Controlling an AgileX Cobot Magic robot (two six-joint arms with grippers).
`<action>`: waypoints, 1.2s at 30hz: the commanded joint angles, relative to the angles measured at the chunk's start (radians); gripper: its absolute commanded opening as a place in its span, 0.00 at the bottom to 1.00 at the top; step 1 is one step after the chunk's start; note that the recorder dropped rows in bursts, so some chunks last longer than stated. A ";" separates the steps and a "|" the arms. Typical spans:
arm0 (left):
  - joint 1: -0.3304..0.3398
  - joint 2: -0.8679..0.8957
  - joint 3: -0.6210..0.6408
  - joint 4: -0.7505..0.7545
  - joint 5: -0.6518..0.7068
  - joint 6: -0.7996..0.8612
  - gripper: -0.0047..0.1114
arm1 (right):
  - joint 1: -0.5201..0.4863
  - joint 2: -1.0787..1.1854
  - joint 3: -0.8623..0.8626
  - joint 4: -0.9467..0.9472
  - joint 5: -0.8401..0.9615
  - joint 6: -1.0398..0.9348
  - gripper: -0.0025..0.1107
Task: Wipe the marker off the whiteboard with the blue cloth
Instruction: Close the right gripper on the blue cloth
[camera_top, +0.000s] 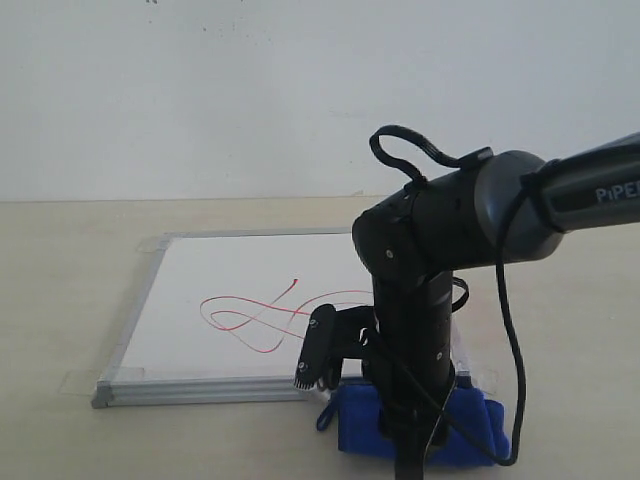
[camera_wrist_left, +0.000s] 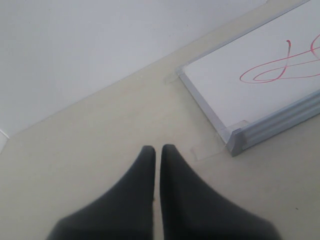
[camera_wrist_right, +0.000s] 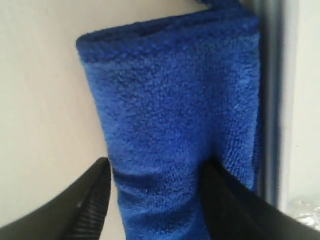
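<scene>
The whiteboard lies flat on the table, with the red looping marker scribble near its middle. The blue cloth is bunched on the table against the board's near frame. My right gripper straddles the blue cloth, its jaws still half open. One of its fingers shows beside the arm; the other is hidden. My left gripper hovers shut and empty over bare table, short of the whiteboard corner; the marker line shows there too.
The right arm and its cable loop over the board's right part and hide it. Clear tape tabs stick out at the board's corners. A pale wall stands behind the table.
</scene>
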 joint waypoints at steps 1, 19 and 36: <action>-0.002 -0.003 0.003 -0.002 -0.003 0.005 0.07 | 0.000 0.003 -0.006 -0.026 -0.041 0.022 0.49; -0.002 -0.003 0.003 -0.002 -0.003 0.005 0.07 | 0.000 0.035 -0.006 -0.040 -0.060 0.062 0.18; -0.002 -0.003 0.003 -0.002 -0.003 0.005 0.07 | 0.000 -0.185 -0.006 -0.040 0.026 0.024 0.02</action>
